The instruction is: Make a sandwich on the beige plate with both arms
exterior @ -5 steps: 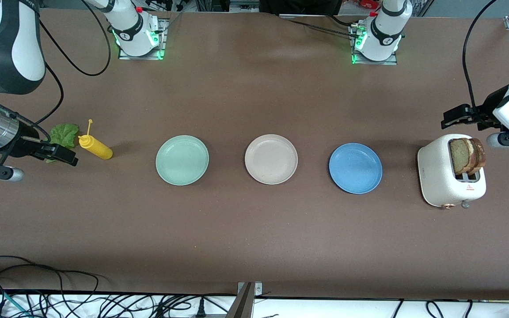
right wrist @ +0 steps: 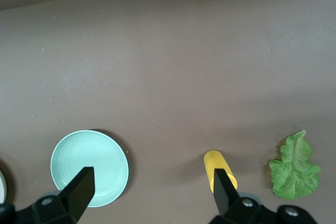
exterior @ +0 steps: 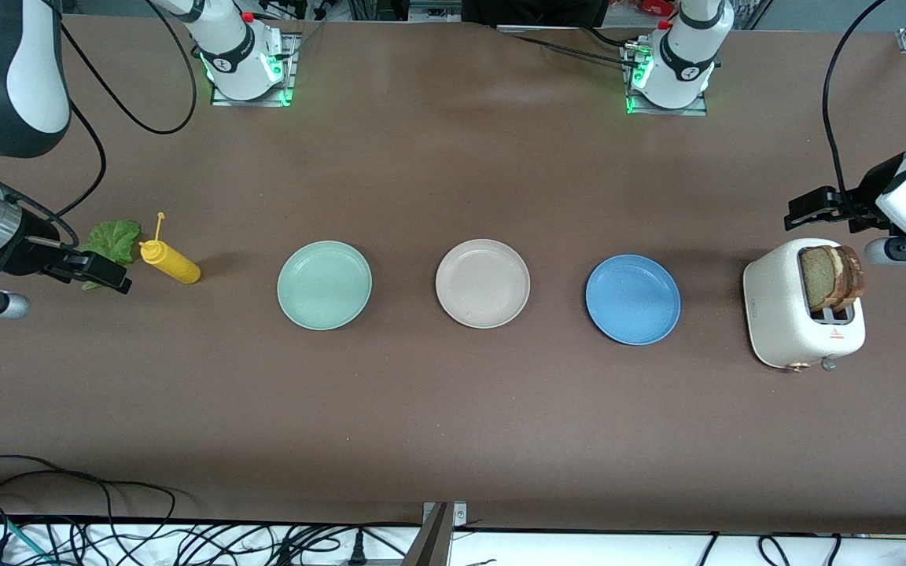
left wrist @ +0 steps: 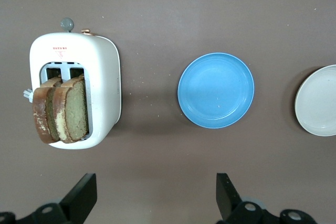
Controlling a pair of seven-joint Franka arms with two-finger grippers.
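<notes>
Front view: easing right gripper [exterior: 99, 271] slightly off lettuce leaf [exterior: 115, 240], hovering left gripper [exterior: 815, 211] beside toaster [exterior: 775, 314], fingers apart on both, probably still lining up first picks for bare beige plate [exterior: 482, 283].

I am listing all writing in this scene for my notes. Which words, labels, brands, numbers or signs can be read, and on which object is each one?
Toaster: a small red mark with a line of text, seen in the front and left wrist views; too small to read.
Arm bases: a round dark emblem on each; not readable.
Plates, yellow bottle: no text visible.
</notes>
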